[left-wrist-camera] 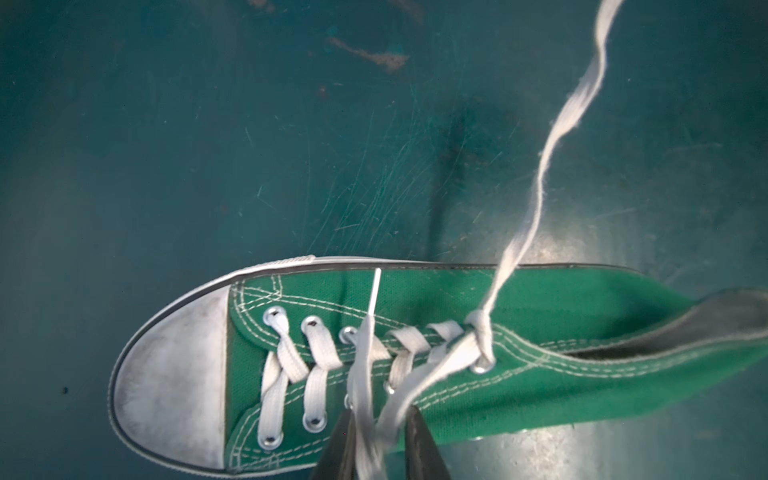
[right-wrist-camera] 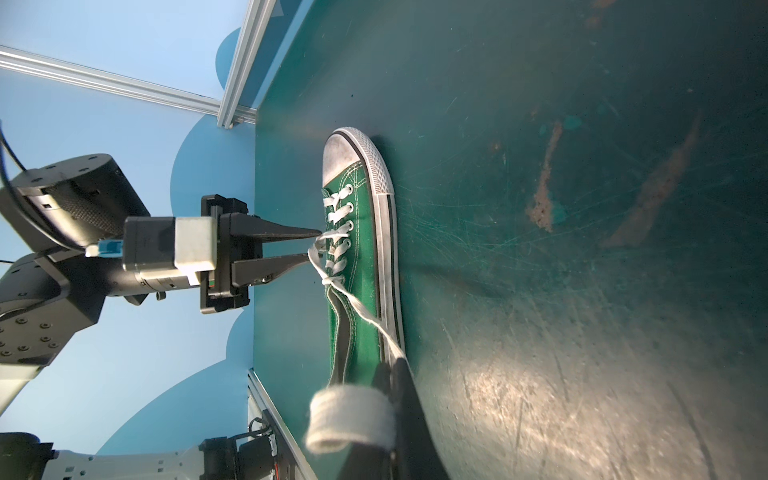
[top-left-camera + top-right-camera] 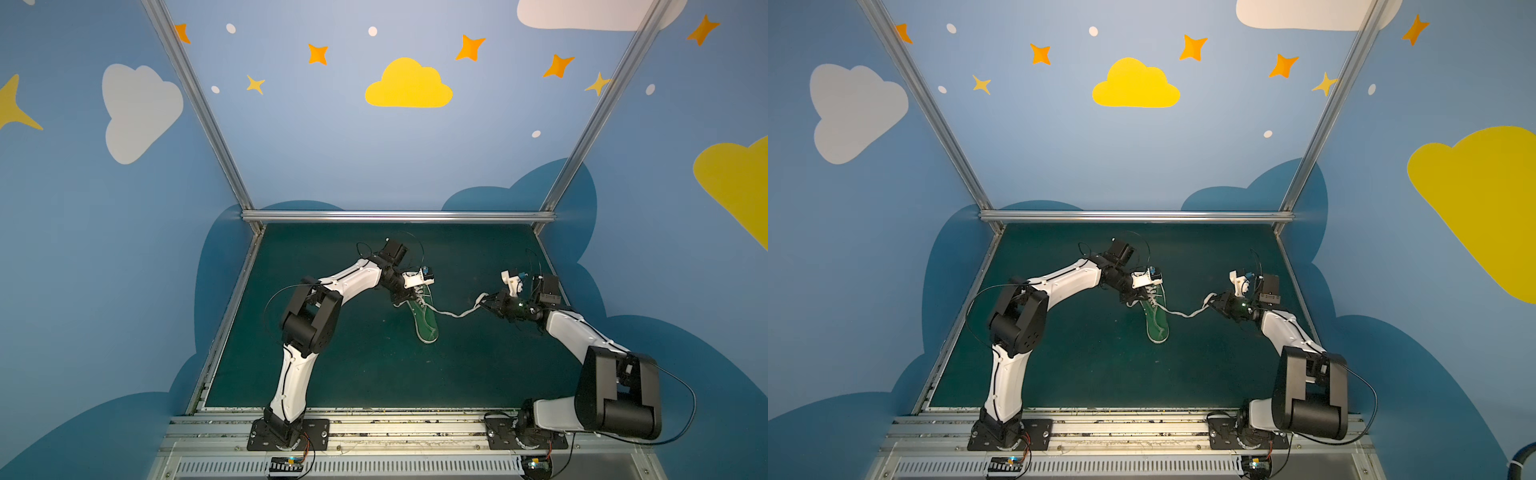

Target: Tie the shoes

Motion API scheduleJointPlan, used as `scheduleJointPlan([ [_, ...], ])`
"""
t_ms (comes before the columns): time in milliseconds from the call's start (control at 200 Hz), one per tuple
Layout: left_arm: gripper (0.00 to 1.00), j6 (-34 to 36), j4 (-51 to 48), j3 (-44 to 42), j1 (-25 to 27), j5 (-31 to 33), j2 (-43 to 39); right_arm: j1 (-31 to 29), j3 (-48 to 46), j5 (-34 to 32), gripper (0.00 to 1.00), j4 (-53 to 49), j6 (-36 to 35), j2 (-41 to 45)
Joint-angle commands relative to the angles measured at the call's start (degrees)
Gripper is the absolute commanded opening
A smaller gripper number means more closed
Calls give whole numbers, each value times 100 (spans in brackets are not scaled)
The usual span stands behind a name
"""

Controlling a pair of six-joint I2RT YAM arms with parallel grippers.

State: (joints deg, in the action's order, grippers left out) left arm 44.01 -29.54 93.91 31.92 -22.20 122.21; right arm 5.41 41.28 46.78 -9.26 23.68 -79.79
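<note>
The green shoe (image 3: pixel 424 320) (image 3: pixel 1156 320) lies on the dark green mat, its white toe cap toward the back edge. My left gripper (image 3: pixel 409 297) (image 1: pixel 380 415) hangs over the eyelets, partly open around two bunched strands of white lace (image 1: pixel 365 374). The right wrist view shows its tips (image 2: pixel 314 247) a little apart at the lacing. A crossing sits at the top eyelets (image 1: pixel 480 328). From there the other lace (image 3: pixel 457 313) (image 3: pixel 1187 312) (image 1: pixel 552 137) runs slack to my right gripper (image 3: pixel 484 305) (image 3: pixel 1212 302) (image 2: pixel 392 365), which is shut on it. A short loop (image 2: pixel 351 415) sticks out beside the fingers.
An aluminium rail (image 3: pixel 399 216) and blue walls bound the mat at the back and sides. Both arm bases (image 3: pixel 286 432) (image 3: pixel 523 432) stand on the front rail. The mat (image 2: pixel 582 249) is scratched and scuffed to the right of the shoe.
</note>
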Motion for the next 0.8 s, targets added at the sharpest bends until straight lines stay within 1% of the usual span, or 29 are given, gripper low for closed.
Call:
scheduleJointPlan([
  [0,5,-50,1,-27,-2,109,14,-13,154,28,0,-173,-106,25],
  [20,3,-48,9,-63,-2,162,-10,-6,144,13,0,-173,-99,27],
  [230,3,-59,301,-556,-41,776,-350,30,16,-466,0,-388,-70,107],
  [300,3,-76,332,-608,-53,845,-388,56,-44,-583,0,-414,-41,156],
  [315,3,-75,322,-618,-46,1010,-381,63,-55,-611,0,-426,-37,176],
  [340,3,-85,316,-611,-63,1083,-375,76,-79,-676,0,-444,-26,207],
  [521,3,-111,314,-637,-89,1158,-401,168,-238,-1069,0,-503,29,556],
  [571,3,-120,314,-641,-95,1182,-417,197,-243,-1086,0,-475,48,640],
  [591,3,-128,328,-648,-93,1195,-422,202,-387,-1089,0,-472,49,655],
  [796,3,-215,312,-647,-175,1314,-454,285,-418,-1133,0,-520,36,685],
])
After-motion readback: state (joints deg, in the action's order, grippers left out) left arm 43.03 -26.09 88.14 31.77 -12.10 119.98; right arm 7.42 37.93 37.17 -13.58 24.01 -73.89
